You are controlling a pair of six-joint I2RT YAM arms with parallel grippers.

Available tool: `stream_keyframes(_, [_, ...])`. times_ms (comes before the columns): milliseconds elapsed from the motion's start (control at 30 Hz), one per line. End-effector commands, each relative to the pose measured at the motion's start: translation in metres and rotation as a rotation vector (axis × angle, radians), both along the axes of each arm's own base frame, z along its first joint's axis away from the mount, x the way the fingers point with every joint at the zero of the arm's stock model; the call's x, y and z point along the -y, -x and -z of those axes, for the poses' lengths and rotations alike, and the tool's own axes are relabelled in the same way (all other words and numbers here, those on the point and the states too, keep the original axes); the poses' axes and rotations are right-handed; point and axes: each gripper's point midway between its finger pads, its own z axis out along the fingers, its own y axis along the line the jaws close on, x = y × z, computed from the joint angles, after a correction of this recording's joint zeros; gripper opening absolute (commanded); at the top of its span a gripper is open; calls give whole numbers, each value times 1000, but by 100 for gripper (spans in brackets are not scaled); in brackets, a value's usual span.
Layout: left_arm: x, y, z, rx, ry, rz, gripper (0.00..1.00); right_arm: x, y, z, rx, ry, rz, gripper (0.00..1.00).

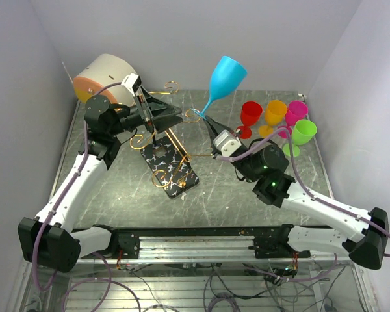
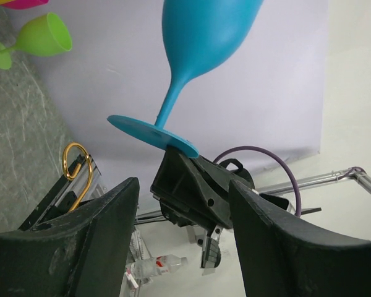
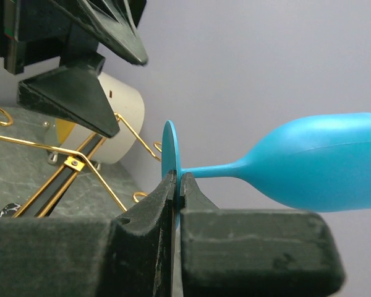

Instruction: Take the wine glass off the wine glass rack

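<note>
Nearest the arm bases, the wine glass rack (image 1: 172, 170) is sitting on the marbled table (image 1: 117, 195). Its black, white-veined base is lying at a slant, and thin gold wire arms are curling out from the dark post. Just beyond it, the left gripper (image 1: 175, 117) is hovering over the top of the rack. In the left wrist view its fingers (image 2: 80, 241) are standing wide apart with nothing between them, and a gold loop of the rack (image 2: 77, 164) is showing off to one side.

Beside it, the right gripper (image 3: 176, 185) is pinching the wine glass (image 1: 227, 75) by the rim of its flat round foot, fingers (image 3: 148, 216) pressed close on the thin disc. The glass is a matte turquoise, with a tulip bowl on a slim stem. It is tilting up into the air with the bowl highest and leaning right. From above, the foot's edge is lying right by the nearest gold scroll, and I cannot tell whether they are touching.

Farther back, red (image 1: 250, 114), orange (image 1: 276, 112), pink (image 1: 297, 112) and green (image 1: 303, 132) glasses are clustering at the right. A beige drum with an orange face (image 1: 107, 78) is sitting in the far left corner.
</note>
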Motion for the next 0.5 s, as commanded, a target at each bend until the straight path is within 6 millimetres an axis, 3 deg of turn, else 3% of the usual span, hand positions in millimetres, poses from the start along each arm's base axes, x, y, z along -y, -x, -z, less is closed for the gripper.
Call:
stream_keyframes(0, [1, 3, 2, -16, 4, 30, 71, -8, 9, -15, 96, -14, -29, 0])
stream_keyframes(467, [3, -3, 16, -62, -4, 26, 67, -48, 25, 10, 188, 148, -35, 0])
